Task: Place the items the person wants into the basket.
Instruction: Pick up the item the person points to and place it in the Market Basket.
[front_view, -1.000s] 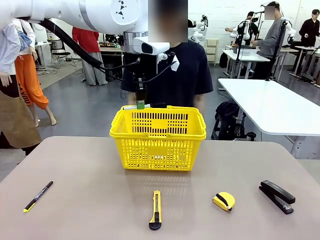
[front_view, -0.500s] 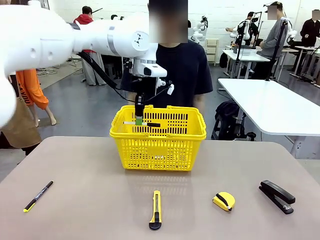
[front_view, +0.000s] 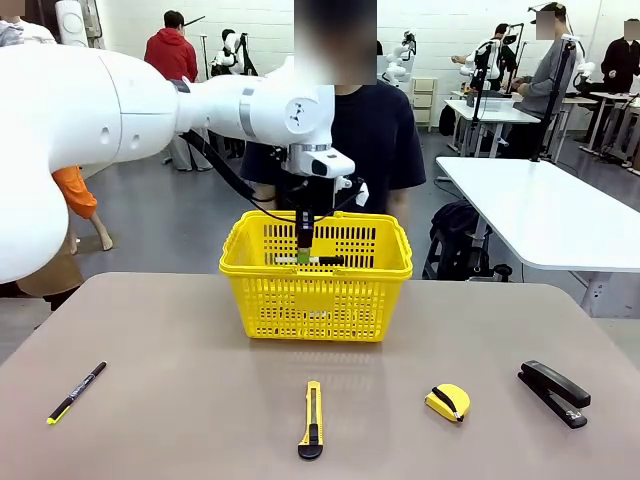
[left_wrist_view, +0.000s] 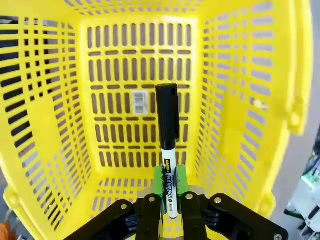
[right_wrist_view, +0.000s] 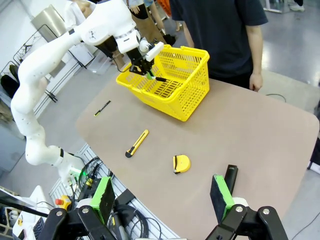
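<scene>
My left gripper (front_view: 303, 254) is shut on the white marker with black cap (front_view: 326, 260) and holds it level, just inside the rim of the yellow basket (front_view: 316, 300). In the left wrist view the marker (left_wrist_view: 167, 145) sticks out between my green pads (left_wrist_view: 159, 186), above the basket's slotted floor (left_wrist_view: 135, 125). The yellow utility knife (front_view: 312, 419) and the tape measure (front_view: 447, 402) lie on the table in front of the basket. The person (front_view: 372, 140) stands behind it. My right gripper (right_wrist_view: 161, 196) hangs open high over the near table edge, nothing between its fingers.
A black stapler (front_view: 553, 393) lies at the front right and a thin black pen with yellow tip (front_view: 77, 391) at the front left. From the right wrist view the basket (right_wrist_view: 172, 85), knife (right_wrist_view: 137, 144), tape measure (right_wrist_view: 180, 163) and stapler (right_wrist_view: 229, 176) lie spread apart.
My left gripper has come down and slightly right with the marker, from above the basket's far rim to inside it. The things on the table have not moved.
</scene>
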